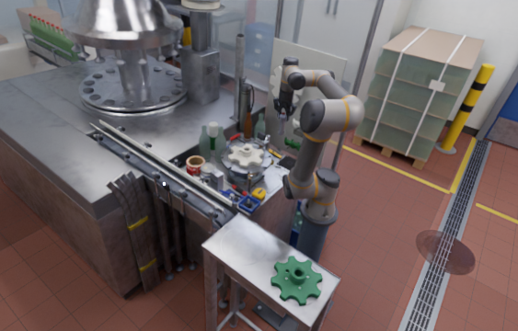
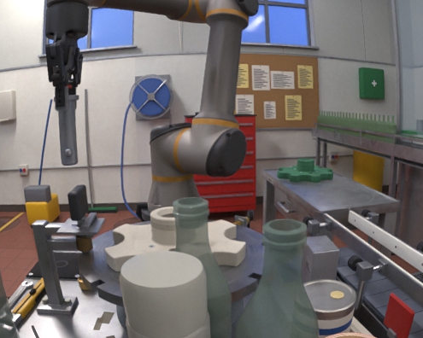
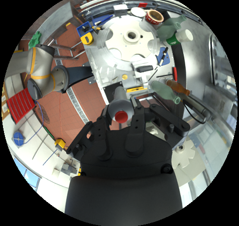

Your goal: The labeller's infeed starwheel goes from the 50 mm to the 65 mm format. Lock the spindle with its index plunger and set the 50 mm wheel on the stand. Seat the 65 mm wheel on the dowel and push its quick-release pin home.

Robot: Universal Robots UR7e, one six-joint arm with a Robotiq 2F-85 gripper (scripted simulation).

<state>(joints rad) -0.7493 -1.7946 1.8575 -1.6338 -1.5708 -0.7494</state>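
Note:
On the labeller's work plate the cream starwheel point(image 1: 246, 155) point(image 2: 173, 238) point(image 3: 131, 40) sits on the round spindle disc, its hub bore open at the top. The index plunger bracket point(image 2: 49, 256) with its black knob point(image 2: 77, 199) point(image 3: 144, 68) stands beside the disc. The green starwheel point(image 1: 296, 279) point(image 2: 305, 172) point(image 3: 34, 39) lies flat on the steel stand in front of the machine. My gripper point(image 1: 282, 115) point(image 2: 65, 91) point(image 3: 122, 103) hangs high above the plate's far side, closed around the grey quick-release pin point(image 2: 67, 130) point(image 3: 119, 103), which points down and has a red cap.
Behind the work stand the carousel point(image 1: 130, 82) and a white panel with a spare wheel point(image 3: 183, 151). Glass bottles point(image 2: 280, 281) point(image 3: 166, 91), a tape roll point(image 1: 195, 164), a white cup point(image 2: 165, 294) and small tools crowd the plate. The conveyor rail point(image 1: 162, 170) runs along its left.

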